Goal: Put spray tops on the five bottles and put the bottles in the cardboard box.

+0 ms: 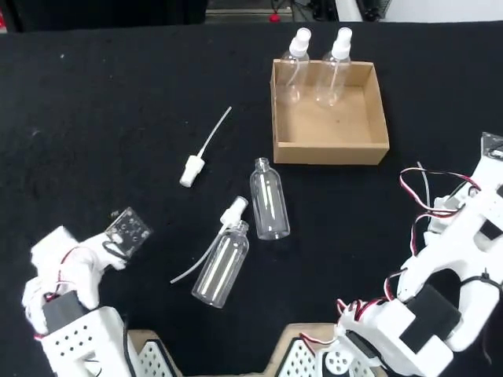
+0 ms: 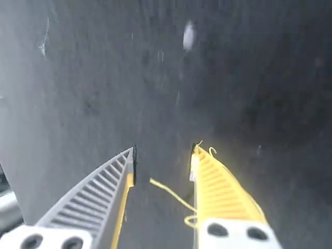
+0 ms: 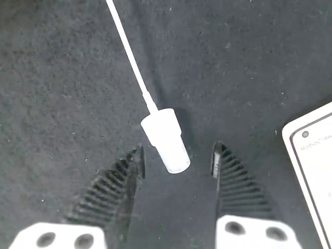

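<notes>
Two bottles with spray tops (image 1: 297, 67) (image 1: 338, 67) stand at the far wall of the cardboard box (image 1: 330, 148). An uncapped clear bottle (image 1: 269, 198) lies on the black table. A second bottle (image 1: 222, 263) lies beside it, a spray top (image 1: 234, 210) at its neck, its tube showing alongside the bottle. Another loose spray top (image 1: 192, 169) lies left of the box. My right gripper (image 3: 178, 150) is open just above a further spray top (image 3: 165, 136), one finger on each side. My left gripper (image 2: 163, 150) is open over bare table at the near left.
A white card (image 3: 311, 155) lies beside the spray top under my right gripper. The right arm (image 1: 448, 259) stands at the near right with loose red and white wires; the left arm (image 1: 71, 290) stands at the near left.
</notes>
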